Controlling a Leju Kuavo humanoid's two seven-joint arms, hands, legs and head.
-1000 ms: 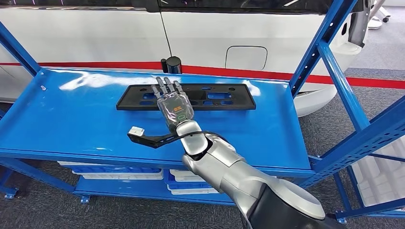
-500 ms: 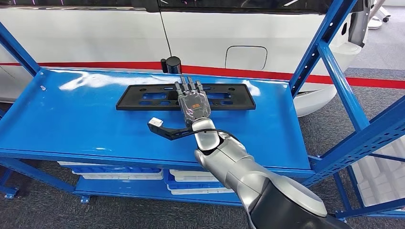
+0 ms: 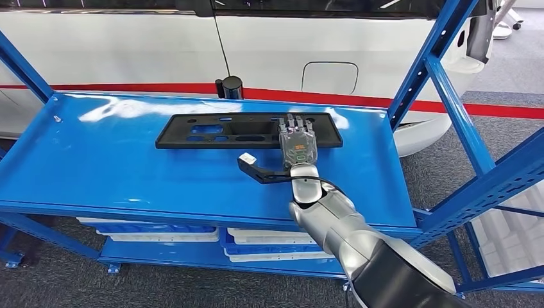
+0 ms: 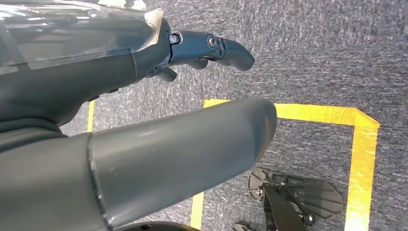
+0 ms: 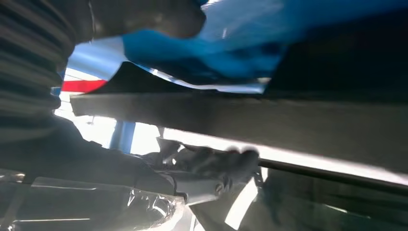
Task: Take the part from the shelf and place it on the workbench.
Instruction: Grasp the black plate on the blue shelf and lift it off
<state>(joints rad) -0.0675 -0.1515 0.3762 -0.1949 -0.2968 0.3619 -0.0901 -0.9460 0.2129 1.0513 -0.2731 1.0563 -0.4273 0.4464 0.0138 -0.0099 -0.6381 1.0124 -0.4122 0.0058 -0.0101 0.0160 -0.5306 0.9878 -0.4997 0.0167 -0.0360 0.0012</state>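
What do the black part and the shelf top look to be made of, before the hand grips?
Black part: likely moulded plastic, matte, with cut-out slots and a thin rim.
Shelf top: probably painted sheet metal, glossy blue, with bright reflections.

The right hand [image 3: 298, 146] slides steadily rightward along the black part [image 3: 218, 131] on the blue shelf [image 3: 96, 160], from near its middle to its right end. The fingertips [image 3: 292, 120] now lie over the part's right-hand openings, flat and stretched out, reaching towards the far edge. The cutouts left of the fingers show uncovered. The forearm swings right with it.
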